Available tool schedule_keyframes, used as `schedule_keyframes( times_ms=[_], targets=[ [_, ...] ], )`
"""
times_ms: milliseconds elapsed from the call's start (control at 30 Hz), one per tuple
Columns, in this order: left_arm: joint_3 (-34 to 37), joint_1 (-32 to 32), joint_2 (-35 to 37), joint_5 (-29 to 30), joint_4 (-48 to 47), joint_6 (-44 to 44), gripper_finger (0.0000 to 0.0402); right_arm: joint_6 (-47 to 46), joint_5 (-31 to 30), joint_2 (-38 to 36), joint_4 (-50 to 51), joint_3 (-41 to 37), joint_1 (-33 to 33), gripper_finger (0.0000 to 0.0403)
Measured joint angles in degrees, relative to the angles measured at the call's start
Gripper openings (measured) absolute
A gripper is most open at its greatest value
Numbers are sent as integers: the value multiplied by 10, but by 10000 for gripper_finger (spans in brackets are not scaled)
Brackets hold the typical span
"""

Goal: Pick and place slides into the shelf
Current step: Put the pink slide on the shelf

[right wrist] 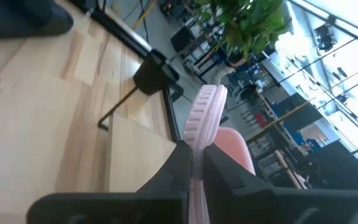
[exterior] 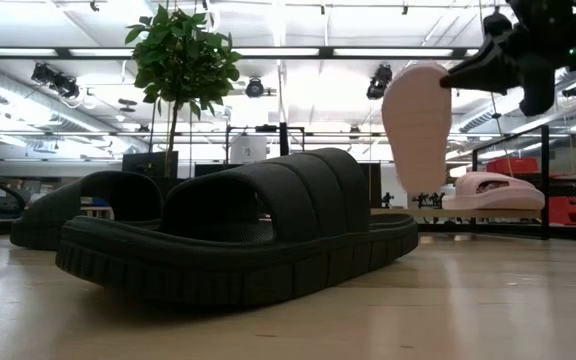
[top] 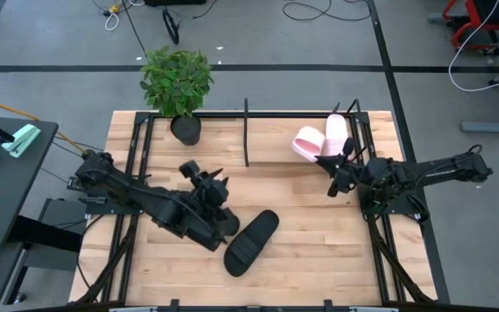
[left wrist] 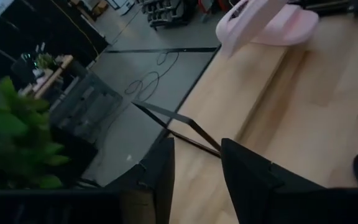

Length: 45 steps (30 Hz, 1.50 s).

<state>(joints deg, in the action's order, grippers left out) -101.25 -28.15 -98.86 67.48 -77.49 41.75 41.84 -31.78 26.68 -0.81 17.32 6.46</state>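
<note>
We're seeing the second black slide [top: 222, 221] mostly hiding under the left arm in the high view. The left claw [left wrist: 194, 165] is blurring out in its wrist view. The held pink slide [right wrist: 202, 124] is running off the frame edge. We're resolving the shelf's thin rods.

The right arm reaches in from the table's right edge toward the far right part of the table, its right gripper [top: 340, 162] raised above the surface (the low view shows it high in the air). Its two dark fingers [right wrist: 178, 163] are clamped close together on a pale pink slide [right wrist: 201, 118], which they hold upright, pinched at its edge. The left arm stretches from the left edge toward the table's middle, elbow low, with the left gripper [top: 217, 184] pointing toward the far side, its fingers [left wrist: 160, 174] parted and holding nothing.
</note>
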Motion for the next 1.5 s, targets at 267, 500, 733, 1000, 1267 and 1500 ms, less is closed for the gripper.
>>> schedule_keyframes(
  times_ms=[267,500,733,1000,1267,1500],
  targets=[
    [84,-28,-1,23,76,88,128,-12,52,0,-1,0,-76,22],
    [145,-46,-1,40,88,176,129,-13,120,0,-23,-10,-153,22],
    [187,-46,-1,41,90,238,122,-18,182,0,-85,-57,-234,22],
    [212,-46,-1,41,100,271,118,-10,224,0,-89,-64,-282,22],
    [212,-46,-1,34,106,280,112,-50,278,2,-57,-64,-316,22],
    [212,-45,-1,34,111,282,113,-105,285,3,-27,-63,-320,22]
  ],
)
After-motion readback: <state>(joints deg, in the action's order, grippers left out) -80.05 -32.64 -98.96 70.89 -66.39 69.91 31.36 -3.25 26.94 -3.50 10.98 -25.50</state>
